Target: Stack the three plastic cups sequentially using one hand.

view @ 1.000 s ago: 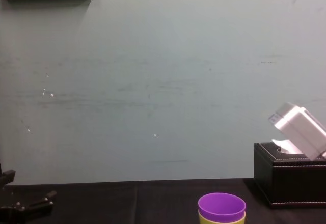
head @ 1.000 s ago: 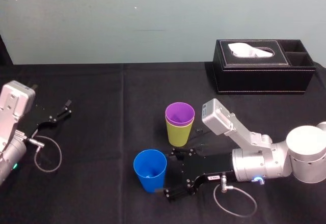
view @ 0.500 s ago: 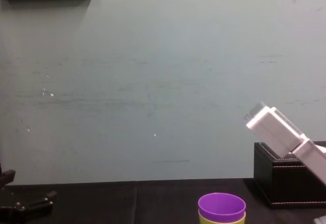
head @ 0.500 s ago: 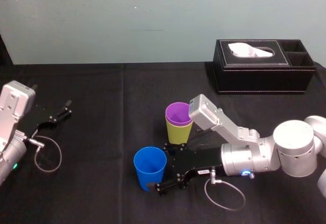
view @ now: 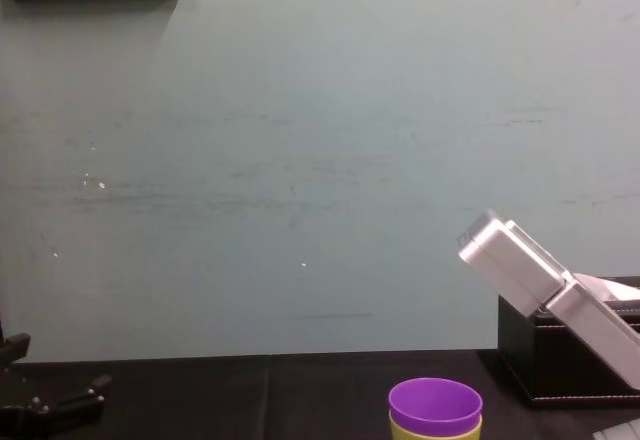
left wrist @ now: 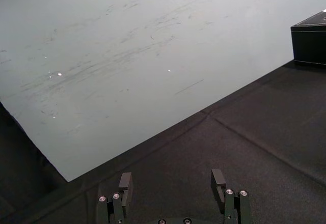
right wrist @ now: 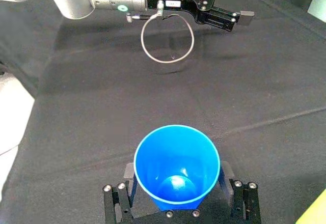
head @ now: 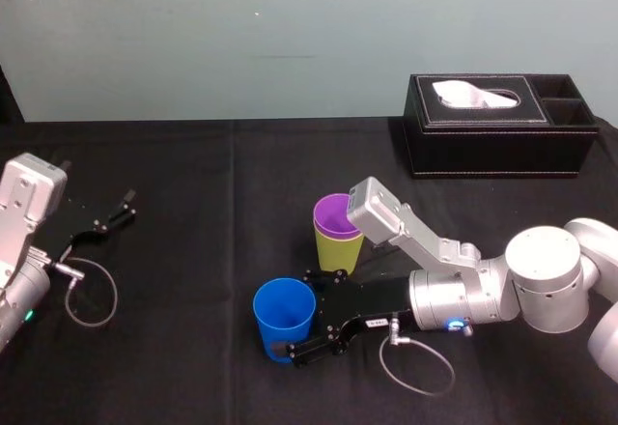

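The blue cup [head: 285,317] stands upright near the table's front, left of centre. My right gripper [head: 301,317] is open and straddles it, one finger on each side. In the right wrist view the blue cup [right wrist: 177,165] sits between the fingers [right wrist: 128,175] of the right gripper [right wrist: 177,186], with its far wall visible. The purple cup [head: 335,214] is nested inside the lime-green cup [head: 339,251] just behind; the right wrist's grey housing covers part of the rim. Purple cup [view: 435,404] and lime-green cup [view: 436,428] also appear low in the chest view. My left gripper [head: 118,209] lies parked at the far left, open.
A black tissue box [head: 497,126] stands at the back right of the black tablecloth [head: 193,174]. A cable loop [head: 417,367] hangs under the right wrist, and another cable loop [head: 92,295] lies by the left arm. In the left wrist view the left gripper [left wrist: 173,183] faces the pale wall.
The right arm has slid left, bringing its open fingers from beside the blue cup to either side of it. The cups and the left arm stayed put.
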`<act>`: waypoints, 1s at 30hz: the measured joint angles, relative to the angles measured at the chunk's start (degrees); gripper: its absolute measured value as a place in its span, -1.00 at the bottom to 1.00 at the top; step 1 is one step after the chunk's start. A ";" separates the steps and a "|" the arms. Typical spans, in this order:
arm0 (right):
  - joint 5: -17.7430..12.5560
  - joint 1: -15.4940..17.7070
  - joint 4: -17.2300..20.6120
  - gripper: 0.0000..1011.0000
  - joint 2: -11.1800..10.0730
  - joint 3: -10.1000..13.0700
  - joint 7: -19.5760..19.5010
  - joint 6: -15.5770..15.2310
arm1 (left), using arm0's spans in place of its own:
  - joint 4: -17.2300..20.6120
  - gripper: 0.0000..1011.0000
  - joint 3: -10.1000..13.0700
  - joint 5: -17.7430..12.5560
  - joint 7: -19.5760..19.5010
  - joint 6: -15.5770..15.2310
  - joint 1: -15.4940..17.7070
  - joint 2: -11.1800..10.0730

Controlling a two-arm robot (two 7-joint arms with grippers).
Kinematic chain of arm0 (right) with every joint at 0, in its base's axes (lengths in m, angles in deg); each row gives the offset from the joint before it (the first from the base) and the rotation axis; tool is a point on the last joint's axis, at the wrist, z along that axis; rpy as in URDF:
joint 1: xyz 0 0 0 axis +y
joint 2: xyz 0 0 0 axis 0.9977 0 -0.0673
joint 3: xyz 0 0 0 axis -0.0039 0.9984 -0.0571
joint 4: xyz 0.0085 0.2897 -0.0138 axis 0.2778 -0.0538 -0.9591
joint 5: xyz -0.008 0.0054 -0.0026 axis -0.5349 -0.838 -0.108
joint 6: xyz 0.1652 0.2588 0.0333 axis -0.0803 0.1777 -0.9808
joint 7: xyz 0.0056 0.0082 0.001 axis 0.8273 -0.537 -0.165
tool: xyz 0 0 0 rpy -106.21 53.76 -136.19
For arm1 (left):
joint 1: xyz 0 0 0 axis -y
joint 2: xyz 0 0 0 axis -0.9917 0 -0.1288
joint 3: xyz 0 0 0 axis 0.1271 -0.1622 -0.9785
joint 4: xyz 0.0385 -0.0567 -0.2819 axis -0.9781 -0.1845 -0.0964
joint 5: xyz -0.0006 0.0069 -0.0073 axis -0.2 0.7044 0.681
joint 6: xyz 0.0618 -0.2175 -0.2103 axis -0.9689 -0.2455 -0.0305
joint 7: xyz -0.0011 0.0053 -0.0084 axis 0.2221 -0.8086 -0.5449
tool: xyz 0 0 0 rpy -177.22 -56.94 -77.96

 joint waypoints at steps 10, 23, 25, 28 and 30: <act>0.00 0.01 0.13 0.87 -0.11 0.02 0.03 0.04 | 0.00 1.00 0.00 0.00 0.00 0.00 0.00 0.00; -0.03 0.04 0.22 0.44 -0.18 0.04 0.06 0.05 | 0.00 1.00 0.00 0.00 0.00 0.00 0.00 0.00; -0.03 0.04 0.23 0.42 -0.18 0.05 0.07 0.05 | 0.00 1.00 0.00 0.00 0.00 0.00 0.00 0.00; -0.04 0.04 0.25 0.42 -0.20 0.05 0.10 0.05 | 0.00 1.00 0.00 0.00 0.00 0.00 0.00 0.00; -0.05 0.04 0.25 0.42 -0.20 0.04 0.11 0.05 | 0.00 1.00 0.00 0.00 0.00 0.00 0.00 0.00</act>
